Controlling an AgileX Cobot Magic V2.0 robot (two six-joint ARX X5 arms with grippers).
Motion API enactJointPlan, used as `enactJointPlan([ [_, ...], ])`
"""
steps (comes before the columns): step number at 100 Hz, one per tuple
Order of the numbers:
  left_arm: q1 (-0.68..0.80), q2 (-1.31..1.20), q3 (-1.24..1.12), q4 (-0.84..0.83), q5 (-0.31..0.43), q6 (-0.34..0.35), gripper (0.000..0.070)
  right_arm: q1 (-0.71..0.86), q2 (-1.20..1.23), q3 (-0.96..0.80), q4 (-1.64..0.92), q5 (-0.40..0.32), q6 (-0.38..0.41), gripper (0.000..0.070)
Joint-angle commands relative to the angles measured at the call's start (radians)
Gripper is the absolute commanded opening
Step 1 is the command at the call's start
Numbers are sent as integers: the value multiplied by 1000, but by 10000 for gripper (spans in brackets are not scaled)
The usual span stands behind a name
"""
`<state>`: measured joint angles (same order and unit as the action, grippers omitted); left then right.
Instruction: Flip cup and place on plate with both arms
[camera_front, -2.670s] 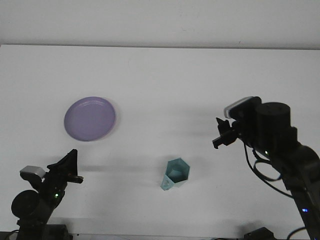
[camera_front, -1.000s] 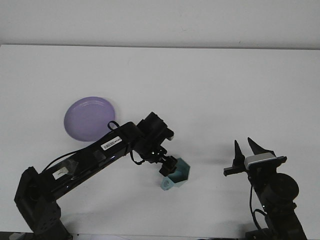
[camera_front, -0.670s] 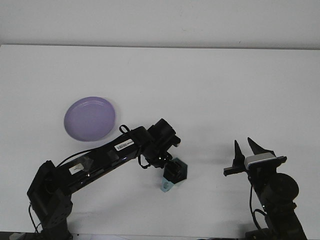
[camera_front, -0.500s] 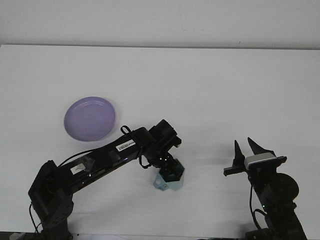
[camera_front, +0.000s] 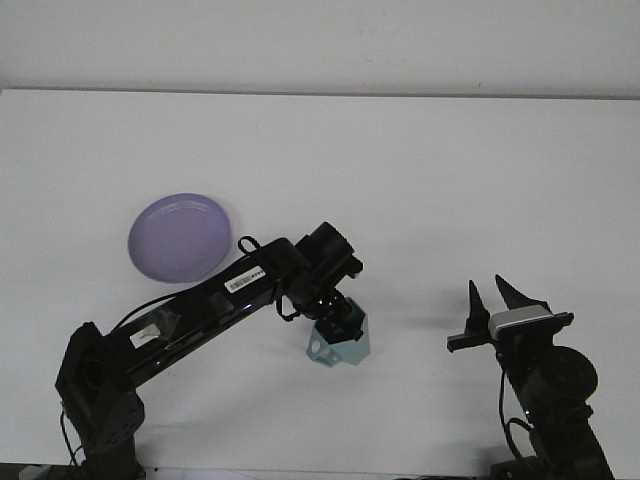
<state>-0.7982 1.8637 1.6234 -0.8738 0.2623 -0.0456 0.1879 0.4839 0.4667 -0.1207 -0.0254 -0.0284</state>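
Observation:
A light teal faceted cup (camera_front: 340, 345) sits low in the middle of the white table, its mouth facing up. My left gripper (camera_front: 338, 318) reaches down from the left and is shut on the cup's upper edge. The purple plate (camera_front: 180, 237) lies on the table to the left, apart from the cup and with nothing on it. My right gripper (camera_front: 491, 301) rests at the lower right, far from the cup, open and holding nothing.
The left arm (camera_front: 200, 310) stretches diagonally from the lower left corner across the table below the plate. The table's far edge meets a pale wall at the top.
The left arm came in from the lower left and closed on the cup, which turned on the table. The right arm withdrew to the lower right.

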Motion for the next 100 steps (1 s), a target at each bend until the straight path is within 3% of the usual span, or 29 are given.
enactJointPlan([
  [1, 14, 3, 53, -30, -16, 34, 14, 1, 0, 3, 14, 0, 14, 280],
  [22, 151, -32, 166, -138, -82, 79, 14, 1, 0, 3, 14, 0, 14, 279],
  [50, 459, -97, 189, -217, -91, 117, 14, 1, 0, 3, 14, 0, 14, 280],
  [77, 729, -76, 189, -201, -113, 185, 13, 1, 0, 3, 13, 0, 14, 280],
  [100, 834, 12, 189, -159, -114, 191, 13, 1, 0, 3, 11, 0, 13, 280],
])
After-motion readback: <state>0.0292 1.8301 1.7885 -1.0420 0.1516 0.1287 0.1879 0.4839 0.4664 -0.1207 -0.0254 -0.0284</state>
